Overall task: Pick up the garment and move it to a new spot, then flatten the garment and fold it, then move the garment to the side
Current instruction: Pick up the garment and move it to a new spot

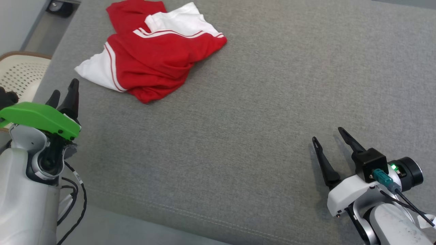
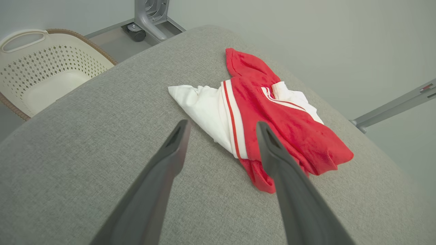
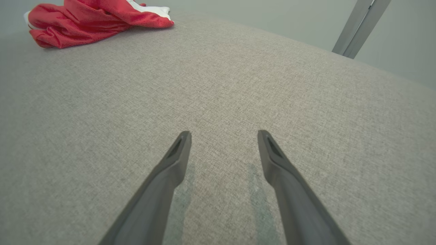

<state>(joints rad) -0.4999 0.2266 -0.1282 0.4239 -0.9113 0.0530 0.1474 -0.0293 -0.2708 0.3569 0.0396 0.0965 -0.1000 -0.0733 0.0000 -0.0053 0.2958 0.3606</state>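
A crumpled red and white garment [image 1: 153,51] lies bunched at the far left of the grey padded surface [image 1: 255,102]. In the left wrist view the garment [image 2: 269,115] sits just beyond my fingertips, its red lower edge nearest. My left gripper [image 1: 64,92] hovers at the surface's left edge, open and empty, a short way in front of the garment. My right gripper [image 1: 327,134] rests low at the near right, open and empty, far from the cloth. The right wrist view has the garment [image 3: 92,20] at its top left, well beyond the right gripper [image 3: 223,134].
A cream perforated laundry basket [image 1: 20,73] stands on the floor left of the surface, also seen as the basket [image 2: 44,71] in the left wrist view. A metal stand with a caster [image 2: 146,20] is behind the surface. A grey bar [image 3: 359,27] rises at the right.
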